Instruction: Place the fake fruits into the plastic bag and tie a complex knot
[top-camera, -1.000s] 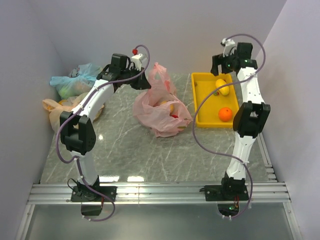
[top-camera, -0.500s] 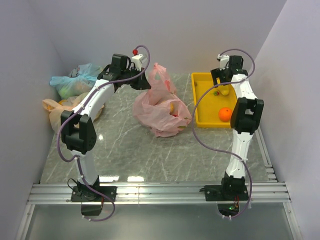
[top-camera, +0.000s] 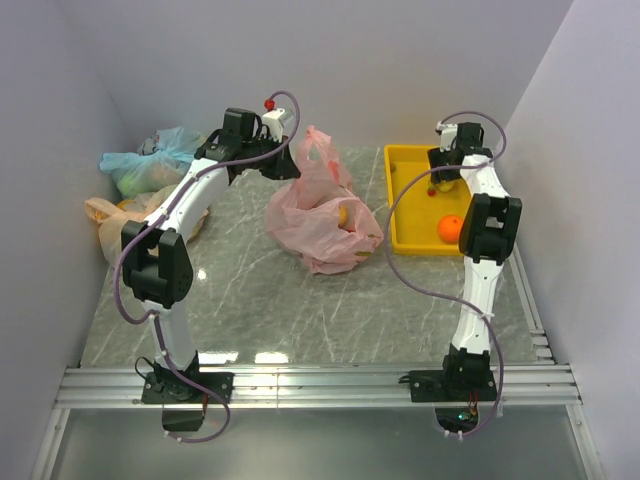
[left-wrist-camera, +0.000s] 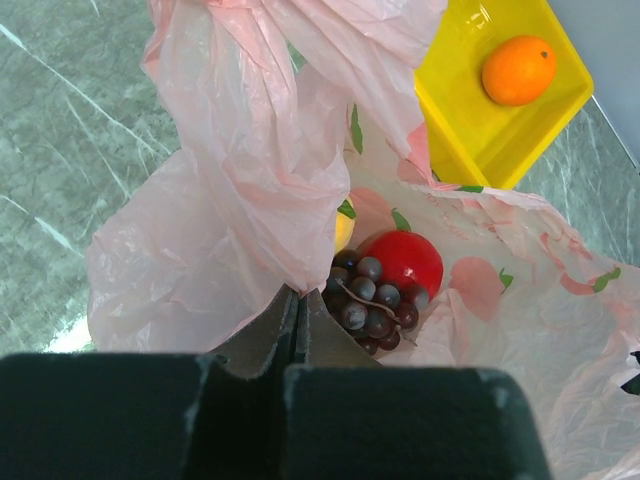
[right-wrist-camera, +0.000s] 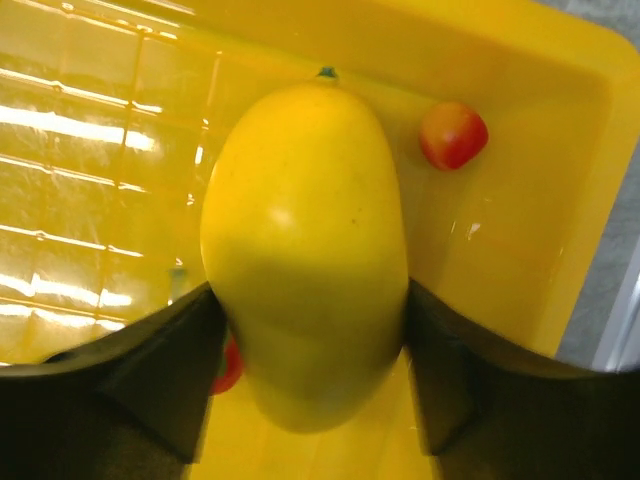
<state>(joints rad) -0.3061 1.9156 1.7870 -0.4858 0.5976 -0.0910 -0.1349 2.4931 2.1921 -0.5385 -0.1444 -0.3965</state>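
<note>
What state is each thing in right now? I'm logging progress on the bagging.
plastic bag: mouth open, one side held up.
left gripper: shut on plastic bag.
grapes: inside plastic bag.
red fruit: inside plastic bag.
right gripper: shut on yellow fruit.
yellow fruit: gripped, in yellow tray.
orange: loose in yellow tray.

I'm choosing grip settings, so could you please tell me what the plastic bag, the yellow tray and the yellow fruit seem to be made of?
The plastic bag looks like thin translucent pink film, crinkled. The yellow tray is probably rigid moulded plastic, glossy with bright reflections. The yellow fruit is likely smooth hard plastic, with a soft highlight.
</note>
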